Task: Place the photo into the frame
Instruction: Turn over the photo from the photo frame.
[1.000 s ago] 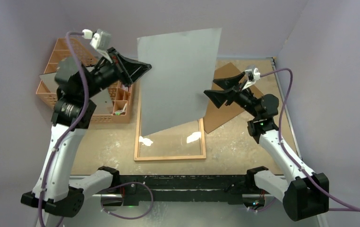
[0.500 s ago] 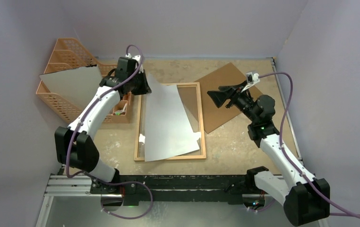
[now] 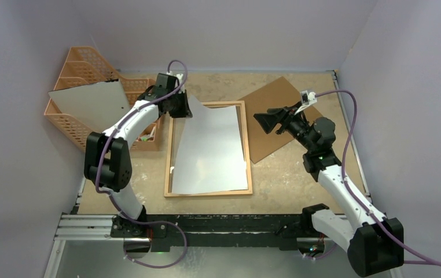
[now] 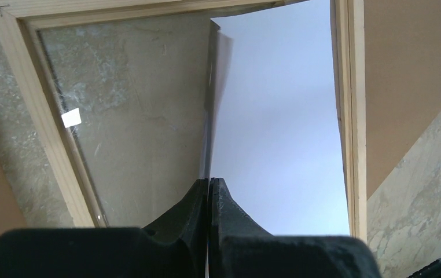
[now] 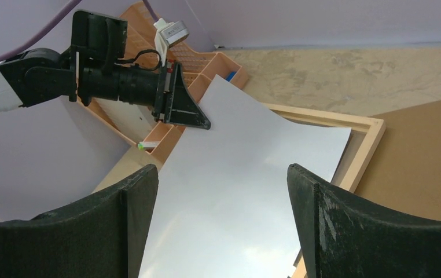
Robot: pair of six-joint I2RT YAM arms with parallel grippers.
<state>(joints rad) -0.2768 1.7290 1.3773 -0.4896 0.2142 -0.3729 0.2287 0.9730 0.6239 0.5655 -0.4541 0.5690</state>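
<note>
The photo lies white back up inside the light-wood frame, its far left corner still lifted. My left gripper is shut on that raised corner; in the left wrist view the fingertips pinch the sheet's edge, with the photo sloping down to the right over the frame. My right gripper hangs open to the right of the frame, touching nothing. Its wrist view looks between wide-apart fingers at the photo, the frame's corner and the left gripper.
A brown hardboard panel lies at an angle right of the frame, under my right gripper. An orange mesh organizer stands at the back left with a pale grey sheet leaning in it.
The left arm has swung forward and down, bringing the photo from upright in the air to lying in the frame. The right gripper has barely moved.
</note>
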